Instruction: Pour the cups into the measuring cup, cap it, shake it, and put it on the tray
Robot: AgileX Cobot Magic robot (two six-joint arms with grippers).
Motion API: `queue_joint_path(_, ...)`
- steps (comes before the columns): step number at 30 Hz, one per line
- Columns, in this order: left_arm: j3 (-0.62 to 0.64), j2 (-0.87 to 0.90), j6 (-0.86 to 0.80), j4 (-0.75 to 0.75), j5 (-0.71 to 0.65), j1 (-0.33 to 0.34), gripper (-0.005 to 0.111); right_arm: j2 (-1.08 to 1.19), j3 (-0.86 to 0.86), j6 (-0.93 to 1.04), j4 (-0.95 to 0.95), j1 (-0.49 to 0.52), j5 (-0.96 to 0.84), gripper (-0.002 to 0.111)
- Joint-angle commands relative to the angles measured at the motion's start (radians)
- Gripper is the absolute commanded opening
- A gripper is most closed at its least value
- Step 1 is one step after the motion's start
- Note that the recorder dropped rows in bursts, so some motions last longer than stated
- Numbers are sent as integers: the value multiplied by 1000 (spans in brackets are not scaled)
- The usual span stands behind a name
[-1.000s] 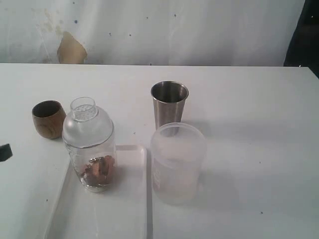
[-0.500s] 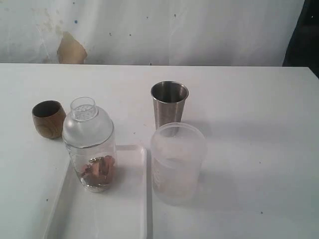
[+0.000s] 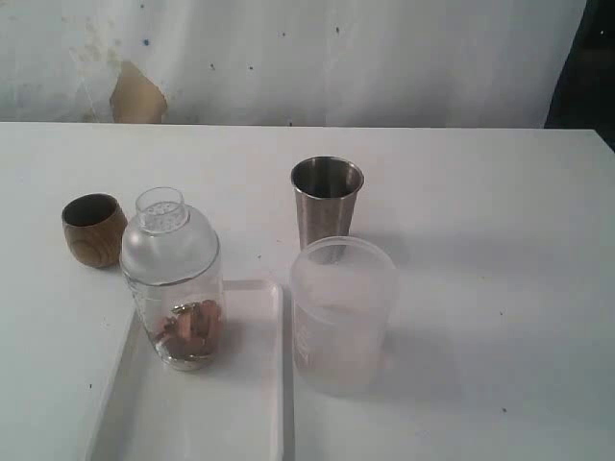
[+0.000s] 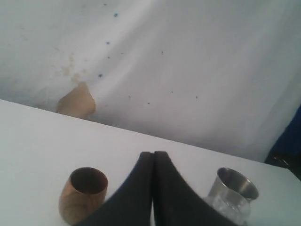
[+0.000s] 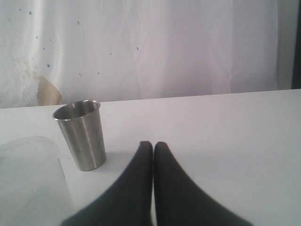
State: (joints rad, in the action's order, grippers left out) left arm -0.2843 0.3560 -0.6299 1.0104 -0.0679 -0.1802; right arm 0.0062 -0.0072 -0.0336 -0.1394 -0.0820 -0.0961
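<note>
Noted measuring cup [image 3: 173, 288] capped, upright on tray [image 3: 252, 423] at bench [image 3: 480, 240] near left; judged light, stiff, slick-walled, best taken mid-body below cap [image 3: 165, 226]; found left pincer [image 4: 153, 155] and right pincer [image 5: 153, 145] fully closed, empty.

The wooden cup [image 3: 94, 230] was brown with darker streaks in the wood, and dark inside. The steel tumbler [image 3: 327, 206] was shiny silver-grey. The measuring cup [image 3: 178, 298] was clear, and its cap [image 3: 168, 240] was cloudy white. The little bits [image 3: 190, 327] inside it were brown and reddish. The tray [image 3: 250, 403] was white. The tub [image 3: 341, 312] was cloudy white with faint pinkish marks on its side. The table [image 3: 480, 240] was plain white. The cloth [image 3: 384, 58] behind was white with tiny dark dots and one tan patch [image 3: 137, 94]. The left gripper [image 4: 153, 157] and the right gripper [image 5: 153, 148] were black.
</note>
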Motion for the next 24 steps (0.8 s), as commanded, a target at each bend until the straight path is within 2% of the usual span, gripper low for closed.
queue_joint_path(1,8,-31,-3,6,-96,-1,0,-6,7,-3,1,-7,7,0)
queue_joint_path(21,10,-34,-3,6,-80,-1,0,-6,7,-3,1,-7,7,0)
queue_joint_path(24,59,-110,18,-120,-45,-1,0,-6,7,-3,1,-7,7,0)
